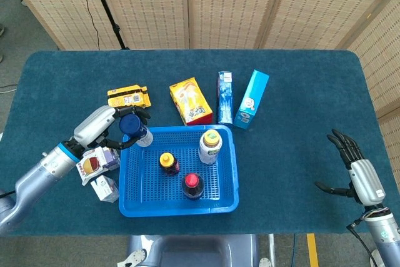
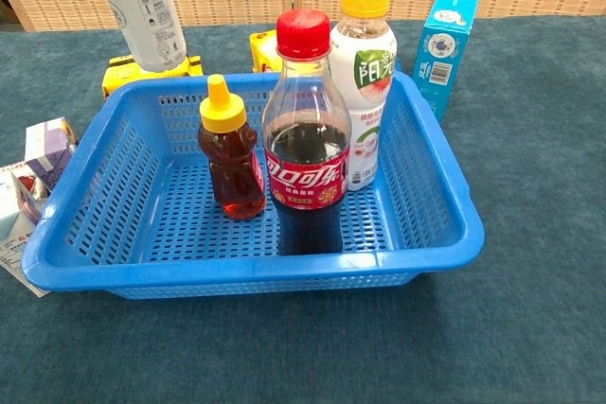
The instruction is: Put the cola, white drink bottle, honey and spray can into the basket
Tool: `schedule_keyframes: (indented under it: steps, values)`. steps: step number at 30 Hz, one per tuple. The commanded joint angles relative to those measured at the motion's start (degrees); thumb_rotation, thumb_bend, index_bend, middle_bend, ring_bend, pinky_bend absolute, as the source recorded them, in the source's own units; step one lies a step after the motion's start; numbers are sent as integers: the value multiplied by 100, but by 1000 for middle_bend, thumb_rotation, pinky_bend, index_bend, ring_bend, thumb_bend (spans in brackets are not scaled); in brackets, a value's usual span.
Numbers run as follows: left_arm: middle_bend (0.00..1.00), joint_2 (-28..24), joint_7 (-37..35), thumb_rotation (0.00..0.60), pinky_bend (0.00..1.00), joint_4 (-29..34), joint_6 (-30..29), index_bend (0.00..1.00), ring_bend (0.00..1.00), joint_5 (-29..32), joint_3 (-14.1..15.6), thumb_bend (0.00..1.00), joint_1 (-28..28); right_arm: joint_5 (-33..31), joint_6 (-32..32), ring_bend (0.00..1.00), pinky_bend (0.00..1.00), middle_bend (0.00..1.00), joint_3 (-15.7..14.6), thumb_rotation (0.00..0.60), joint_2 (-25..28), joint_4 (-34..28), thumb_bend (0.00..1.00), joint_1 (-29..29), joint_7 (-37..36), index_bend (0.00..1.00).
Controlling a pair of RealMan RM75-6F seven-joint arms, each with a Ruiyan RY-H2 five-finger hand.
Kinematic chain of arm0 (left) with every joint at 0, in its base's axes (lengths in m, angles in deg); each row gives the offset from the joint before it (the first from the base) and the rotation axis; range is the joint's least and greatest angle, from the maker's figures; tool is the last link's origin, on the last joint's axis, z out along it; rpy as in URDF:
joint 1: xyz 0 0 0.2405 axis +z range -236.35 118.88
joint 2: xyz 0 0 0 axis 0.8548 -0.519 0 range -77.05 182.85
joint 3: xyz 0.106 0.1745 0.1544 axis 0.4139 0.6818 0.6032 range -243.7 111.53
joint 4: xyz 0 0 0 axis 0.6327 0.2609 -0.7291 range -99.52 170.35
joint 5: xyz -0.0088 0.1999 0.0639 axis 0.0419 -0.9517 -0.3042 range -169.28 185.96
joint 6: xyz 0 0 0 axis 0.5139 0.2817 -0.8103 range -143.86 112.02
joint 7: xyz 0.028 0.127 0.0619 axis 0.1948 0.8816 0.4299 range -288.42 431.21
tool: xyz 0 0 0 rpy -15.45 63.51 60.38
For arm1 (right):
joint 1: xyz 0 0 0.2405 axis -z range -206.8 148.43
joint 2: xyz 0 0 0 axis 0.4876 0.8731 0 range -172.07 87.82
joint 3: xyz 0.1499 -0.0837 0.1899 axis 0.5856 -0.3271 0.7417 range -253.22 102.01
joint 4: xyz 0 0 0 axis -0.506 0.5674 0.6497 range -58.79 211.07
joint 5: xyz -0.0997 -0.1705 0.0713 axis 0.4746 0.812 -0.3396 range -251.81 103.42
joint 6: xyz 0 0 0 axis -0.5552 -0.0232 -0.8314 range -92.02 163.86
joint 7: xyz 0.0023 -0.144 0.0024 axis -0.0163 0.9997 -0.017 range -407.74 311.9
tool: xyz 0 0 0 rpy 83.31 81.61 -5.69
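Where cartons [image 1: 100, 170] flank basket [image 1: 232, 173]

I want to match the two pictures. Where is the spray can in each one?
Head view: the spray can is left of middle, held by the left hand over the basket's back-left corner.
Chest view: the spray can hangs at the top left, above the basket; the hand is cut off.
Shared landmark: the honey, just right of the can.

The basket's [image 1: 228, 173] left half looks free; honey [image 1: 167, 162], cola [image 1: 192, 185] and white drink bottle [image 1: 210, 146] crowd the rest.
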Motion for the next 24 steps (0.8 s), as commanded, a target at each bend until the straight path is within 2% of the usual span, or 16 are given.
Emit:
schedule_keyframes:
  steps: [1,9,12,14,15,16,17,19,20,24]
  values:
    - [454,542,472,600,562,-196,132,693,388,320,88,614,-143,-19,5,0,0,0,11,600,0,13,0,0,-14,0]
    - [438,1252,1105,600,546,-580,344,668,361,832,140,605,-354,-66,51,0,0,0,31,600,2,48,0,-15,-56,0]
    - [405,1472,1401,600,366,-711,437,647,297,1000,212,591,-395,-69,56,0,0,0,33,600,-5,61,0,-16,-53,0]
    - [313,1576,1520,600,219,-762,465,609,188,1053,254,584,-407,-70,67,0,0,0,29,600,-12,68,0,-17,-34,0]
    - [258,1611,1548,600,174,-775,488,564,137,1059,283,577,-412,-68,68,0,0,0,27,600,-16,70,0,-17,-34,0]
    - [157,1624,1537,600,106,-772,558,444,69,1034,337,560,-428,-62,65,0,0,0,25,600,-16,72,0,-17,-36,0]
    - [71,1604,1475,600,51,-760,616,270,21,988,372,536,-446,-58,58,0,0,0,25,600,-17,72,0,-15,-33,0]
    - [1,1562,1310,600,2,-765,607,49,0,855,405,488,-450,-56,46,0,0,0,27,600,-16,67,0,-10,-19,0]
    - [0,1567,1248,600,0,-782,515,1,0,783,402,452,-428,-56,43,0,0,0,27,600,-14,62,0,-9,-19,0]
    - [0,1615,1107,600,0,-910,-7,0,0,503,415,349,-263,-51,25,0,0,0,35,600,-14,47,0,-7,-20,0]
